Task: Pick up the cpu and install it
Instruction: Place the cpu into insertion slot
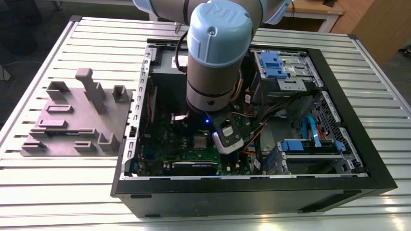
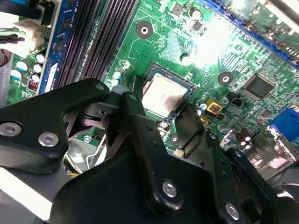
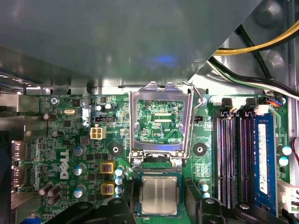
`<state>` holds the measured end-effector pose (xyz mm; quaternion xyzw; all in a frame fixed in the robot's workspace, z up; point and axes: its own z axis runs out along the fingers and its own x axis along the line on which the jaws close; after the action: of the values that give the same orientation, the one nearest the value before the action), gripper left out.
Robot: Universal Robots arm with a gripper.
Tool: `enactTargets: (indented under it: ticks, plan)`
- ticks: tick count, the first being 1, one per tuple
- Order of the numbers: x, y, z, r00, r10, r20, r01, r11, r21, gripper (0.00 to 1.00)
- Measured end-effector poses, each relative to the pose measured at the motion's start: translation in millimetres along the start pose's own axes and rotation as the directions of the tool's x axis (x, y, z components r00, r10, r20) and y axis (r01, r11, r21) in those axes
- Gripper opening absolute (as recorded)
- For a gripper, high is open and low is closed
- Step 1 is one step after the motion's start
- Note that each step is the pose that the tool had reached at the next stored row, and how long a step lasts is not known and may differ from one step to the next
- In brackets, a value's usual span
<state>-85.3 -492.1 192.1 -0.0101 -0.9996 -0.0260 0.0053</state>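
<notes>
The cpu point(image 3: 159, 195) is a small square chip with a silvery-grey top, lying flat in the motherboard socket with the metal load plate point(image 3: 161, 116) swung up beside it. It also shows in the second wrist view as a pale square cpu point(image 2: 164, 95), and in the exterior view as a tiny grey cpu point(image 1: 201, 141) inside the open computer case point(image 1: 334, 120). My gripper point(image 3: 159, 207) hangs just above it, open. Its black fingers point(image 3: 122, 207) stand on either side of the socket, clear of the chip's edges. In the second wrist view the gripper point(image 2: 161, 114) frames the chip's near side.
Memory slots with a blue stick point(image 3: 260, 158) run beside the socket. Yellow and black cables point(image 3: 261, 44) cross one corner. Blue drive cages point(image 1: 282, 67) fill the case's side toward the exterior view's right. A grey fixture block point(image 1: 77, 120) stands on the slatted table on the exterior view's left.
</notes>
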Motion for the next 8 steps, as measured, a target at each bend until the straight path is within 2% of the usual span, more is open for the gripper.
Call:
enactTargets:
  ticks: [8]
  plan:
    - [0.0,-1.6,2.2,1.0000,-0.007,-0.0006,0.007,1.0000,0.0004,0.54]
